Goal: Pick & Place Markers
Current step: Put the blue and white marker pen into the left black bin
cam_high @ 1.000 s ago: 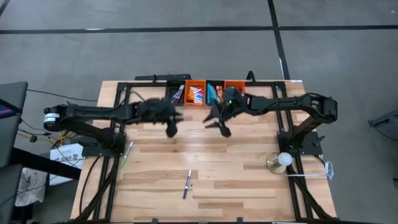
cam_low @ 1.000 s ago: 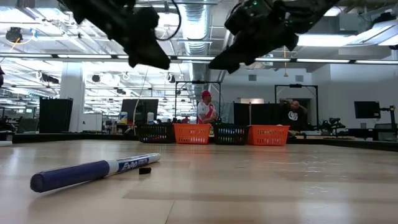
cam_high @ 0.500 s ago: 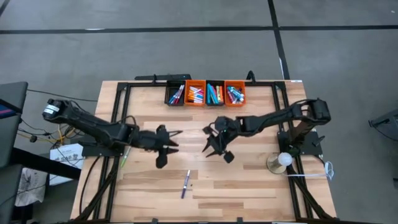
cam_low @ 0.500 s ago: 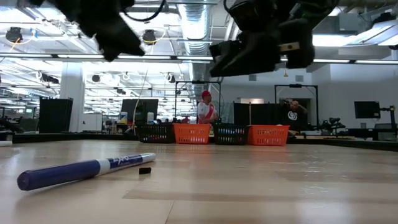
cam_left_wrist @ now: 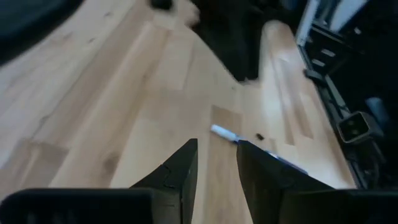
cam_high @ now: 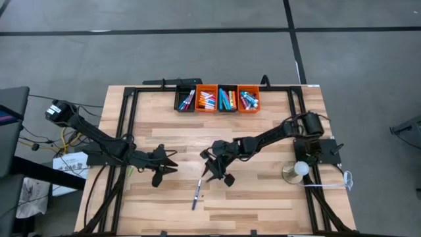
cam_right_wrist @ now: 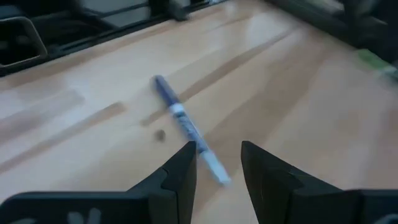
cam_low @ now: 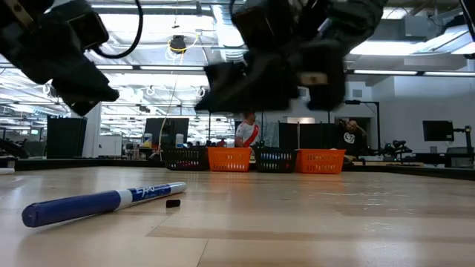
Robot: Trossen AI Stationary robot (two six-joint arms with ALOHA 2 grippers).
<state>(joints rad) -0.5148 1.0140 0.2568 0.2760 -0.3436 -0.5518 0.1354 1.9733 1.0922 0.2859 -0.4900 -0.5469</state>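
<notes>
A blue-and-white marker [cam_high: 197, 195] lies flat on the wooden table near its front edge; it also shows as the marker [cam_low: 96, 204], the marker [cam_left_wrist: 249, 143] and the marker [cam_right_wrist: 186, 127]. A green marker [cam_high: 129, 171] lies by the left rail, partly under my left arm. More markers fill the bins [cam_high: 217, 99] at the far edge. My left gripper [cam_high: 161, 168] [cam_left_wrist: 216, 146] hangs open to the left of the blue marker. My right gripper [cam_high: 214, 172] [cam_right_wrist: 217, 149] hangs open just beyond the marker's far end. Both are above the table with nothing between their fingers.
Two orange and two black bins stand in a row at the far edge. A small black bit [cam_right_wrist: 160, 134] lies beside the blue marker. A white round lamp [cam_high: 299, 169] stands at the right by the arm's base. Black frame rails [cam_high: 125, 131] run along both sides. People stand in the room behind.
Both grippers have come away from the bins at the far edge, moving toward the near edge and down. The left one has also swung toward the table's left; the right one has closed in on the blue marker. Both now point more steeply down.
</notes>
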